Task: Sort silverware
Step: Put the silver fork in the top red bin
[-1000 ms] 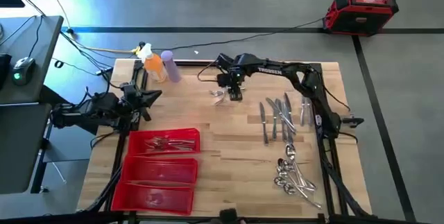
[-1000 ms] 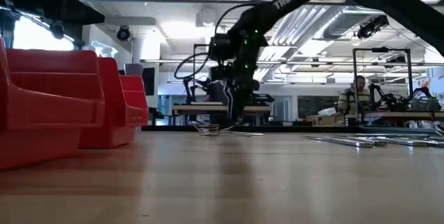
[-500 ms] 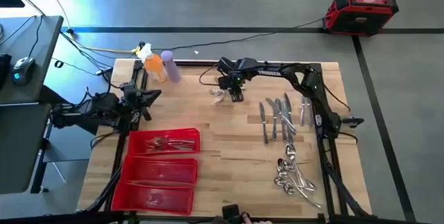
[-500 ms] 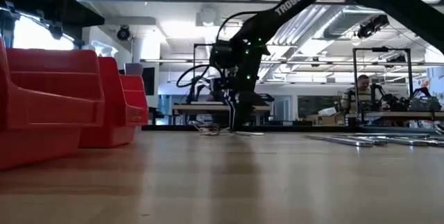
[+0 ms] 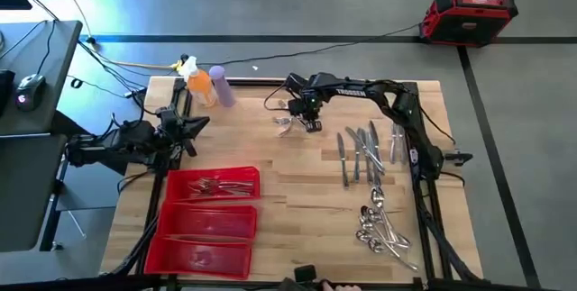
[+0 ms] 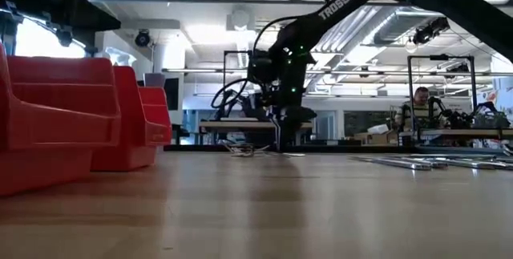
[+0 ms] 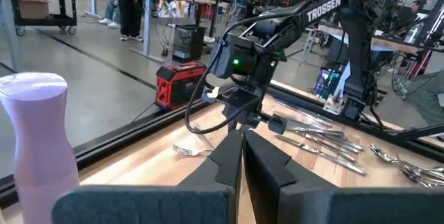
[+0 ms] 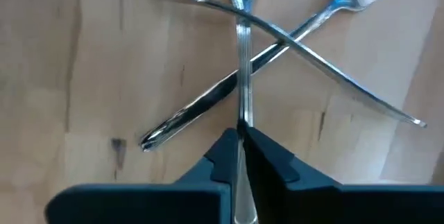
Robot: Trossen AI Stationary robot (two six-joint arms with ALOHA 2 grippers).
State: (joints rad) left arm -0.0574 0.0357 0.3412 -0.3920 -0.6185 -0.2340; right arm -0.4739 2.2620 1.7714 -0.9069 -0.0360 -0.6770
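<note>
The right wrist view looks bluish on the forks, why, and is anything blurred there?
Right wrist view: the forks mirror bluish light on their heads, and the right gripper up close looks soft. Low view: bright ceiling lights glare, and the near table is blurred.

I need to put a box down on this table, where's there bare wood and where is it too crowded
Bare wood lies mid-table between the red tray and the knives. Crowded: the spoons by the right side, the crossed forks under the right gripper, and the bottles.
</note>
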